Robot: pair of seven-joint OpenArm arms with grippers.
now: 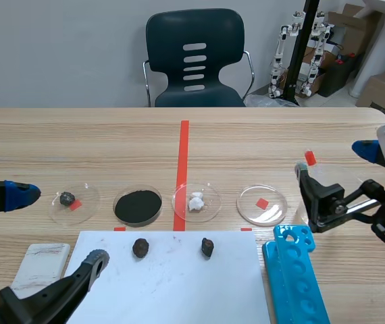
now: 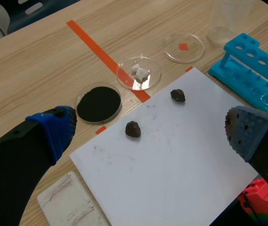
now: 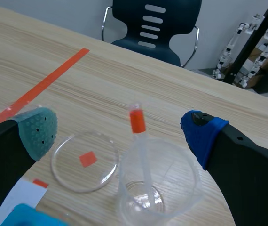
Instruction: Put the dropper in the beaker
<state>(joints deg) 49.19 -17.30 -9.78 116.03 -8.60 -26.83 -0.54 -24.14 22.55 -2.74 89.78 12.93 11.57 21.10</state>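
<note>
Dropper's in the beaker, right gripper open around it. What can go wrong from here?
1. The right gripper has a finger on each side of the clear beaker; a sideways pull-back might clip it and tip it.
2. The dropper stands tilted with its red bulb above the rim, so a passing finger may flick it out.
3. The petri dish lies close beside the beaker and could get knocked.

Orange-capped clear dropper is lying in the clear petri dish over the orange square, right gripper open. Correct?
No. The orange-capped clear dropper stands in the clear plastic beaker, not in the clear petri dish over the orange square beside it. The right wrist view shows this. The right gripper is open, as stated.
</note>
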